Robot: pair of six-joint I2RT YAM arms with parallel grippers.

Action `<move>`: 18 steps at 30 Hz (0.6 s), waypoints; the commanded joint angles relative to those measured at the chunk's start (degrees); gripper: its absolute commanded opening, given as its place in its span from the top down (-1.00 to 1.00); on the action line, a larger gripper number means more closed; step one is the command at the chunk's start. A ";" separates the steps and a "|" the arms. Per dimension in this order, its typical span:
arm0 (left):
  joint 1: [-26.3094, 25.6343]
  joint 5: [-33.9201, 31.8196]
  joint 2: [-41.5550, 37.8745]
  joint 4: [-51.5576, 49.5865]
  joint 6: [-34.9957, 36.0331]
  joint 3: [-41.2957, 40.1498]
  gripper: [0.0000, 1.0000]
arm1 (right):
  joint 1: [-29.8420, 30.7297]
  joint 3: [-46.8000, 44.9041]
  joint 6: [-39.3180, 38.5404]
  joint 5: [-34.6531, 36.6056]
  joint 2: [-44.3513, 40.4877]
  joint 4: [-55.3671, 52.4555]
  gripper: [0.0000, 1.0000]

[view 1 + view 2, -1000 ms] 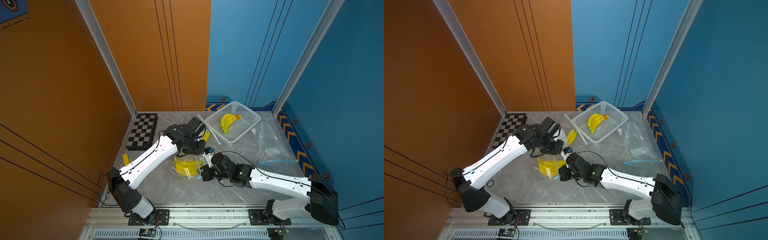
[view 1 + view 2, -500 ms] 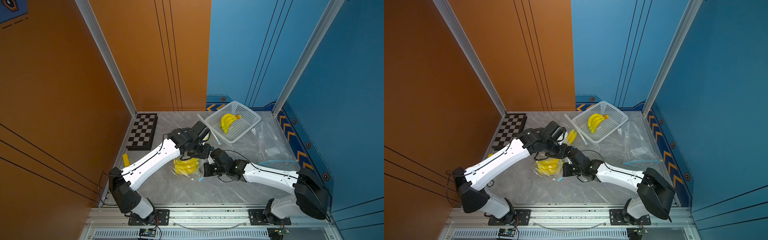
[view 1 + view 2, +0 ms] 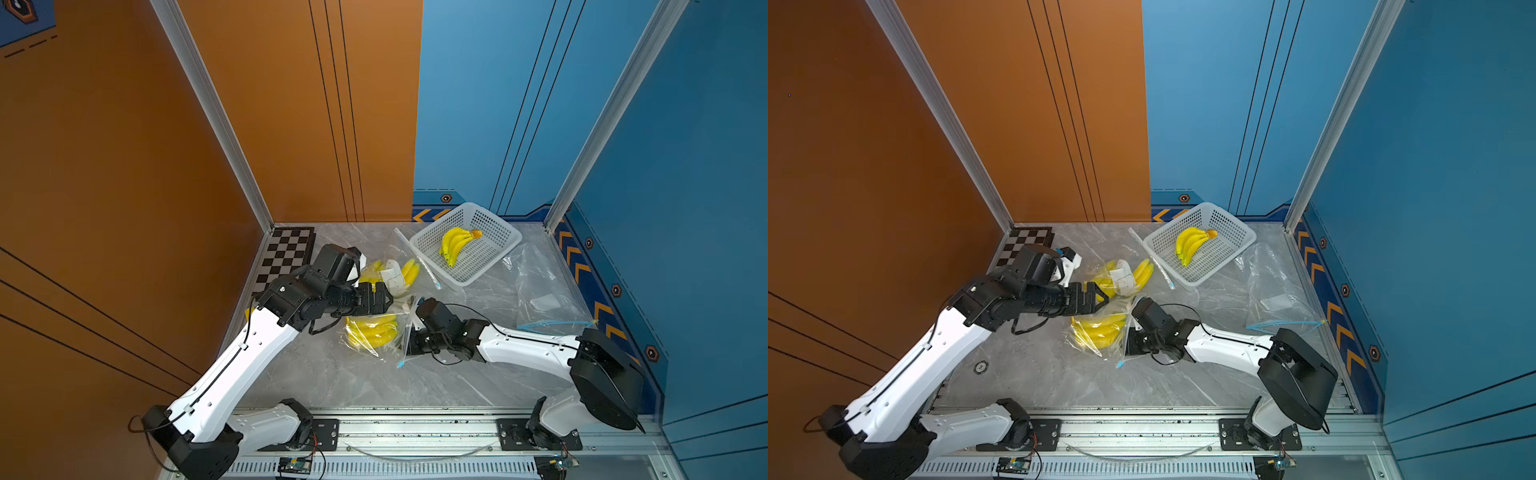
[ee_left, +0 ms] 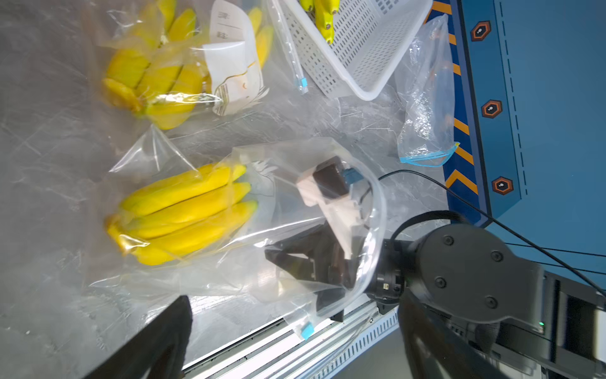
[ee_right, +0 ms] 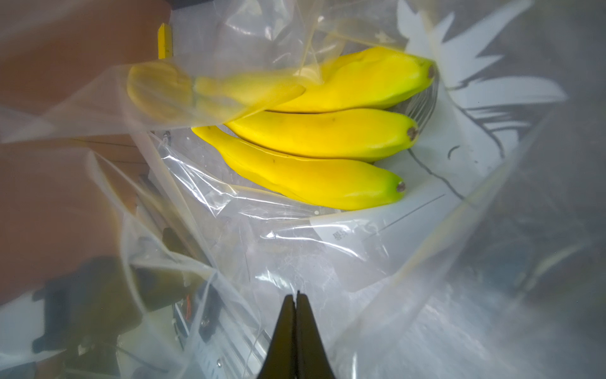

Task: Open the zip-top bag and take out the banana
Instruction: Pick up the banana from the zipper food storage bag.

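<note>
With the left tool gaping and empty and the right tool shut, seemingly on nothing, inside the zip-top bag, the unheld bag could slide along the bench, taking the banana inside with it.

Clear zip-top bag at middle of grey marble tabletop, yellow banana bunch in it. Right claw inside bag mouth, at bag's right end. Left claw just behind bag. Second clear bag of bananas further behind. White perforated plastic basket rear right, loose banana bunch in it. Empty clear plastic bag right of basket. Black-and-white checkerboard in rear left corner.
</note>
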 commanded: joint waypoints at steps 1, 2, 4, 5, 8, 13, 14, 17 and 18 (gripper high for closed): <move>5.24 -1.05 -3.11 -4.01 -0.41 -7.91 -0.96 | -0.38 1.35 1.05 -0.55 0.65 0.63 1.00; 7.21 -0.26 -3.97 -4.01 -0.38 -10.73 -0.96 | -0.36 1.36 1.05 -0.33 0.61 0.38 1.00; 9.76 -0.46 -5.30 -3.92 0.00 -14.94 -0.96 | -0.38 1.38 1.05 -0.34 0.43 0.11 0.99; 10.86 -0.82 -5.83 -3.92 0.49 -16.43 -0.96 | -0.43 1.42 1.03 -0.37 0.34 0.01 1.00; 13.72 -1.01 -7.43 -3.57 1.36 -19.28 -0.96 | -0.45 1.72 0.88 -0.63 0.51 -0.63 1.00; 20.30 2.48 -10.13 -1.62 4.32 -25.39 -0.96 | -0.45 2.07 0.97 -1.03 0.95 -0.81 1.00; 20.48 2.77 -10.66 -0.40 4.77 -26.88 -0.96 | -0.41 2.12 1.05 -1.06 1.07 -0.67 1.00; 21.00 4.06 -10.93 5.38 3.89 -30.00 -0.99 | -0.59 2.43 1.14 -1.13 1.48 0.00 0.97; 21.39 4.35 -10.63 7.57 3.72 -30.82 -0.98 | -0.56 2.36 1.27 -1.04 1.65 0.36 0.95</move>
